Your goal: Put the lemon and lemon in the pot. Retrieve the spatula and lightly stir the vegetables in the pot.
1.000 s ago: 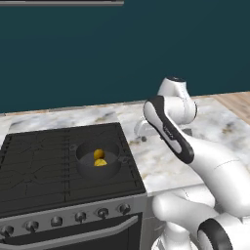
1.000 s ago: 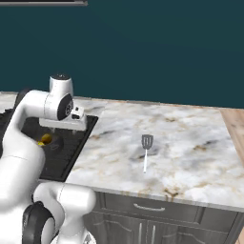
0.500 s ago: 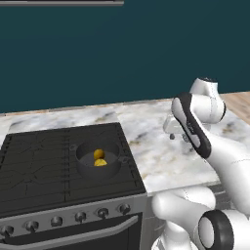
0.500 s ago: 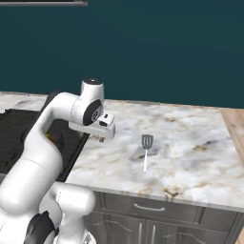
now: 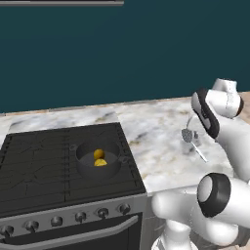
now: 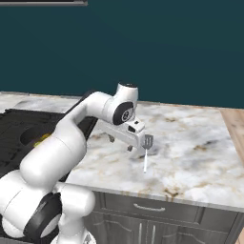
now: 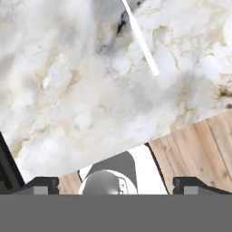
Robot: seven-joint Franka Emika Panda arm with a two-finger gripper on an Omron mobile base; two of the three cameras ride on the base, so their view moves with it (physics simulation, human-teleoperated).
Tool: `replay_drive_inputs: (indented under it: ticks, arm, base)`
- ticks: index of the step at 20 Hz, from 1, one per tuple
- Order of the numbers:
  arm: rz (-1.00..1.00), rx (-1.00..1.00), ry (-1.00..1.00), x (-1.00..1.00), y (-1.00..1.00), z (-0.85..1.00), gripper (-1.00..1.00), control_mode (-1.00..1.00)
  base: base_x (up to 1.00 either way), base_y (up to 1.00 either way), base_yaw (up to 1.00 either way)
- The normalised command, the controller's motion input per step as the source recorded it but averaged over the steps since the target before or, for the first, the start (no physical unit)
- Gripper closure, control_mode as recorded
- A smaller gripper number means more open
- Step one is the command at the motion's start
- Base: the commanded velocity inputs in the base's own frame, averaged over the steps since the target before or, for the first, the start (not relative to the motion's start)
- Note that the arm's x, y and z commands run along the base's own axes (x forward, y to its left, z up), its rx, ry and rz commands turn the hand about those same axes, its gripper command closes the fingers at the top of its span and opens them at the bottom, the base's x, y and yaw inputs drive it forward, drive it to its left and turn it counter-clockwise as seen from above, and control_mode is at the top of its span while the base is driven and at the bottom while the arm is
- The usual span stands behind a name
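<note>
pincer (image 6: 120, 143) apart, over marble counter (image 6: 190, 147) | spatula (image 6: 147, 151) just beside | both lemons (image 5: 99, 157) in pot (image 5: 98, 158)

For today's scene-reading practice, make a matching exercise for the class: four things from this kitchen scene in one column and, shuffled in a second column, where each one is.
Column A
1. lemons
2. pot
3. spatula
4. gripper

Column B
a. lying flat on the marble counter
b. above the counter, beside the spatula's blade
c. inside the pot
d. on the stove

Pairs: 1-c, 2-d, 3-a, 4-b
</note>
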Motion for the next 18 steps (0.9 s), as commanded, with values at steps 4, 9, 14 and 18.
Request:
replay_drive_inputs:
  ticks: [4, 9, 14, 18]
  arm:
    - [-0.16, -0.02, 0.27, 0.08, -0.73, -0.16, -1.0, -1.0]
    - [0.07, 0.01, 0.06, 0.02, -0.42, -0.67, -1.0, -1.0]
    - [0.1, 0.0, 0.01, 0.67, -0.27, -0.8, -1.0, -1.0]
    - [0.08, 0.0, -0.04, 0.68, -0.17, -0.24, -1.0, -1.0]
  base:
    - [0.0, 0.0, 0.0]
    - [0.0, 0.0, 0.0]
    - [0.0, 0.0, 0.0]
    - [0.0, 0.0, 0.0]
